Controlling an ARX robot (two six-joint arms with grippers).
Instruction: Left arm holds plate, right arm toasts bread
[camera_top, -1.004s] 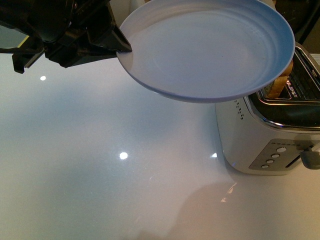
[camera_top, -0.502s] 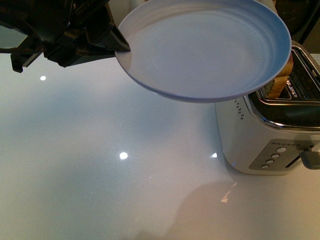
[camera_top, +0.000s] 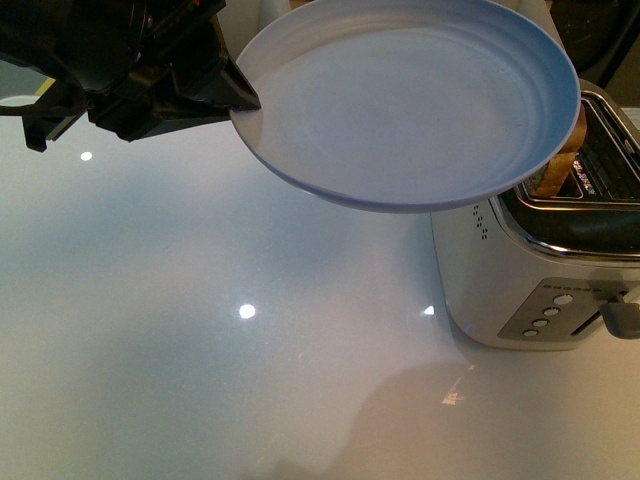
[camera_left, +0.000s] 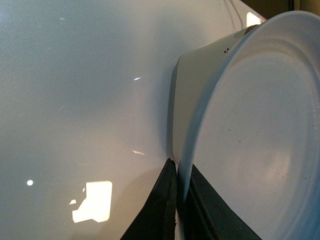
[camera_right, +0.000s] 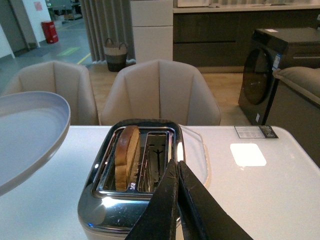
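While aloft, plate (camera_top: 410, 100) within left claw (camera_top: 243, 102).

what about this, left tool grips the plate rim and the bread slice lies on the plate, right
No. The bread slice stands in the toaster, as the right wrist view shows; the plate is bare. The left tool does grip its rim.

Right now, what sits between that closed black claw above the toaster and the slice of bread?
In the right wrist view, only the empty toaster slot lies between the right gripper and the bread.
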